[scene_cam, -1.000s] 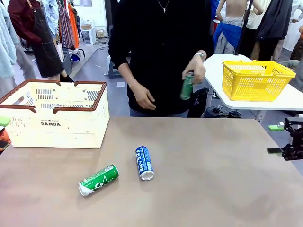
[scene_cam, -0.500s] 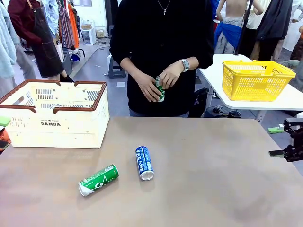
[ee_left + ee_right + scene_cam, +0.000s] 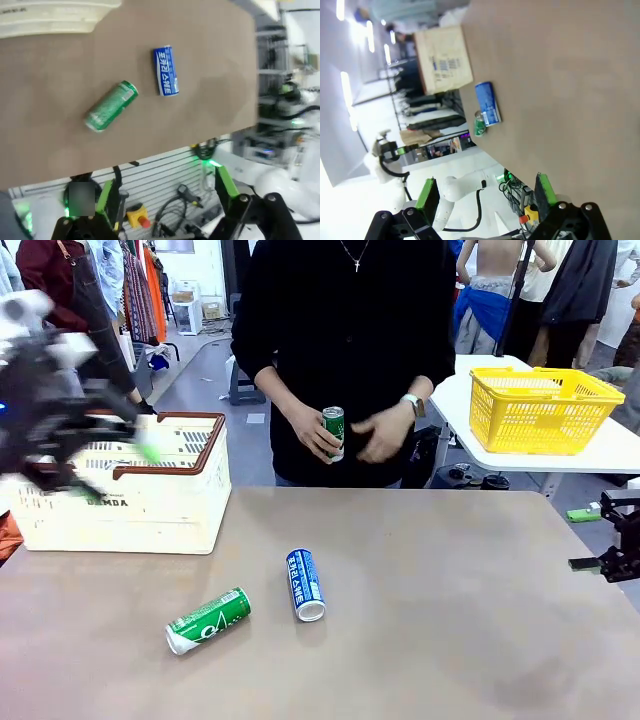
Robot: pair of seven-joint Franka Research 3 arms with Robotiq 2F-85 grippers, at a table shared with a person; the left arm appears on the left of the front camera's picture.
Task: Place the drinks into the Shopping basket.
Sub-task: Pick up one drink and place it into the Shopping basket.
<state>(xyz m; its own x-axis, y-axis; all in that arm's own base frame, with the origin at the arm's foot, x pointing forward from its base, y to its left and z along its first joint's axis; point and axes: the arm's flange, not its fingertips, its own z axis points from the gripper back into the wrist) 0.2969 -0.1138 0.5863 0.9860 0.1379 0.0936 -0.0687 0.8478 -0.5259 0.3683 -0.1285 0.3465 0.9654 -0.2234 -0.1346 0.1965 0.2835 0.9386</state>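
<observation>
Three drinks wait outside the Shopping basket (image 3: 170,510). A blue can (image 3: 306,584) and a green can (image 3: 208,620) lie on their sides on the brown table (image 3: 450,640), near its middle. They are close together but not touching, the green one nearer and to the left.

A second green can (image 3: 333,432) stands upright in one hand (image 3: 312,430) of the person in black at the far side. The other hand (image 3: 380,437) is just beside it, both beyond the table's far edge.

The cream, brown-rimmed basket sits at the table's far left. The robot's left arm (image 3: 40,390), blurred, hangs over and in front of it. That arm's wrist camera shows the left gripper (image 3: 165,192) spread wide and empty, looking down on the two lying cans.

The right gripper (image 3: 582,536) sits off the table's right edge. Its claw is likewise wide, with nothing between its green pads. Far right, a yellow mesh basket (image 3: 540,405) stands on a white side table (image 3: 610,455).
</observation>
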